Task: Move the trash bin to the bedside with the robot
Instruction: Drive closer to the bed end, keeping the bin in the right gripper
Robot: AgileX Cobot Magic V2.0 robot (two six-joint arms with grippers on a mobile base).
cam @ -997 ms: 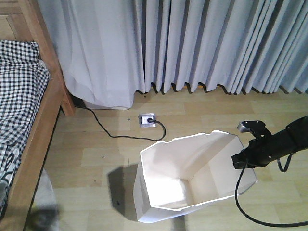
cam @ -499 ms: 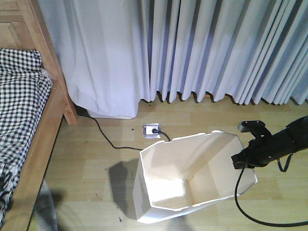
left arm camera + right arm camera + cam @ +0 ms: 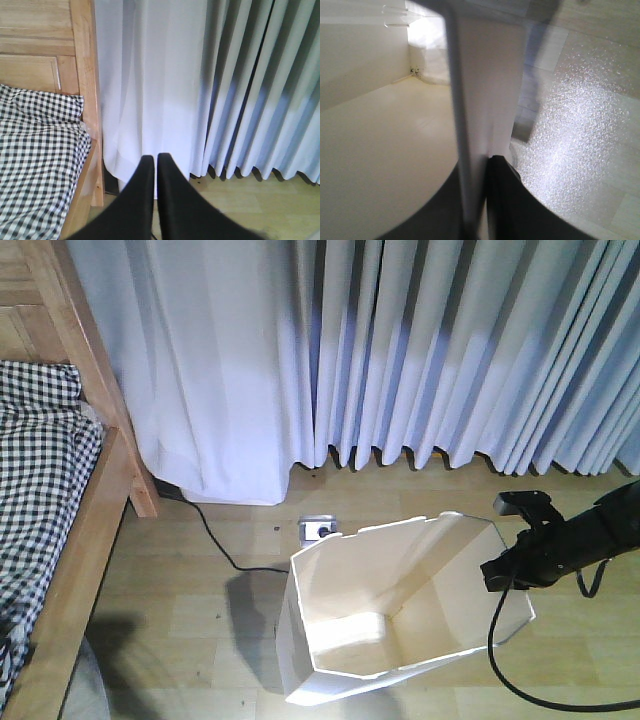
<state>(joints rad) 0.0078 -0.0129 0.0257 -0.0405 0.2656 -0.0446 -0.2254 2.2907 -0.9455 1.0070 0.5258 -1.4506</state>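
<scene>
1. The trash bin [image 3: 440, 570] is seen low in the front view, over the pale wooden floor [image 3: 190, 570], with its octagonal rim open to the camera and its cream inside lit.
2. Whether the bin rests on the floor or is lifted off it cannot be told; a dark shadow is cast to its left.
3. The bed [image 3: 75, 540] is placed at the left edge of that view, its checked bedding [image 3: 40, 460] held inside the light wooden frame. The bin is kept apart from the frame, with a strip of floor between them.
4. The bin's right-hand wall is gripped at the rim by the right jaws, borne on the thin black right arm [image 3: 575, 535]. In the right wrist view the white wall [image 3: 490, 100] is clamped between the two dark fingers [image 3: 502, 195].
5. A black cable [image 3: 497, 660] is hung from that arm beside the bin.
6. The left jaws are clenched on nothing: in the left wrist view their fingers [image 3: 142, 190] are pressed almost together, pointed at the curtains [image 3: 225, 85] beside the bed's headboard post [image 3: 85, 70].
7. A floor socket [image 3: 320, 529] with a black lead [image 3: 215, 545] is set just behind the bin.
</scene>
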